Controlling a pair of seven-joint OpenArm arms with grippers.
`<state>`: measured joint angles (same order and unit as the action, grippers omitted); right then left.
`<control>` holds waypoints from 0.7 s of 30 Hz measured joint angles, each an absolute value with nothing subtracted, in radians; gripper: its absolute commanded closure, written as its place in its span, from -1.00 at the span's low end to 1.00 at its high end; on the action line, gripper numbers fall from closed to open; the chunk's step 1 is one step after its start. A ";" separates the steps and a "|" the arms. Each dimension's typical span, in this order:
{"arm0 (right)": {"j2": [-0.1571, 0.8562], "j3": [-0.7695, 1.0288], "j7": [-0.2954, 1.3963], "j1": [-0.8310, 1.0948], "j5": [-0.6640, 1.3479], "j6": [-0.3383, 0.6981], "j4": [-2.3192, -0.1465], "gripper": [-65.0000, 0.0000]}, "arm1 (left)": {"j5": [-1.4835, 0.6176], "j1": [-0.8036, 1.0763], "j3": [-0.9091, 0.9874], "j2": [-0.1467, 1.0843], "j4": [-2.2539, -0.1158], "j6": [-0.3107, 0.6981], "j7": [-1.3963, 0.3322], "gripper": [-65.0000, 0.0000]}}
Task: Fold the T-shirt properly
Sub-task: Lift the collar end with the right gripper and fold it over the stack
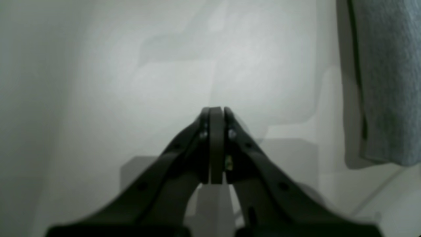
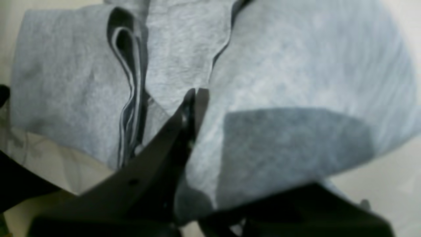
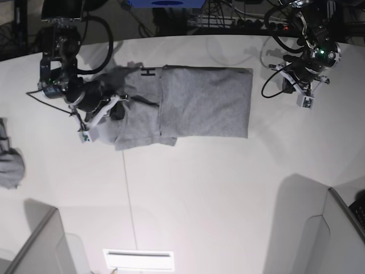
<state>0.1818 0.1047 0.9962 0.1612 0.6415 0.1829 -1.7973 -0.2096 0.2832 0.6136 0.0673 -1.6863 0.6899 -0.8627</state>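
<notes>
Looking across my white table (image 3: 188, 194), I see the T-shirt (image 3: 199, 105) spread near the far edge, partly folded: a broad flat panel lies toward the left arm's side, and a more rumpled part with overlapping layers lies toward the right arm's side. A bit of black lettering shows at the top edge of the cloth. In my right wrist view the grey fabric fills most of the picture, with a doubled hem running down beside a fold.

My right gripper (image 2: 196, 95) sits at the rumpled end of the shirt, its jaws drawn nearly together on a layer of the grey fabric, which drapes over one jaw. From the base view that arm sits right on the shirt's edge.

My left gripper (image 1: 215, 112) hangs over bare table, well apart from the shirt in the base view, its jaws pressed together with nothing between them. An edge of the shirt shows at the side of its wrist view.

A small grey cloth lump (image 3: 10, 162) lies at the table's edge, well apart from the shirt.
</notes>
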 measured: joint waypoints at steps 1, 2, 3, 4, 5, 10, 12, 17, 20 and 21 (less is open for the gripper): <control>0.175 0.105 1.002 0.161 0.635 0.182 -1.808 1.00 | -0.209 0.283 0.614 0.067 -1.686 0.690 -0.863 1.00; 0.171 0.104 1.013 0.162 0.634 0.183 -1.822 1.00 | -0.210 0.283 0.614 0.067 -1.686 0.690 -0.863 1.00; 0.171 0.095 1.018 0.163 0.635 0.183 -1.840 1.00 | -0.210 0.283 0.614 0.067 -1.686 0.690 -0.863 1.00; 0.171 0.076 1.013 0.163 0.632 0.181 -1.855 1.00 | -0.209 0.283 0.614 0.067 -1.686 0.690 -0.863 1.00; 0.173 0.056 1.010 0.163 0.628 0.180 -1.869 1.00 | -0.209 0.283 0.614 0.067 -1.686 0.690 -0.863 1.00; 0.167 -0.045 1.002 0.162 0.637 0.103 -1.881 1.00 | -0.210 0.282 0.614 0.067 -1.686 0.690 -0.863 1.00; 0.168 -0.088 1.001 0.162 0.635 0.075 -1.888 1.00 | -0.209 0.282 0.614 0.067 -1.686 0.690 -0.863 1.00; 0.167 -0.156 0.953 0.164 0.649 0.012 -1.952 1.00 | -0.206 0.279 0.601 0.068 -1.686 0.690 -0.863 1.00; 0.168 -0.177 0.953 0.163 0.645 -0.012 -1.952 1.00 | -0.209 0.273 0.536 0.076 -1.678 0.680 -0.851 1.00; 0.168 -0.179 0.953 0.163 0.645 -0.012 -1.953 1.00 | -0.210 0.270 0.516 0.075 -1.677 0.678 -0.844 1.00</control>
<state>0.1677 -0.1791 0.9531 0.1627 0.6449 -0.0116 -1.9533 -0.2096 0.2695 0.5156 0.0746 -1.6768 0.6781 -0.8436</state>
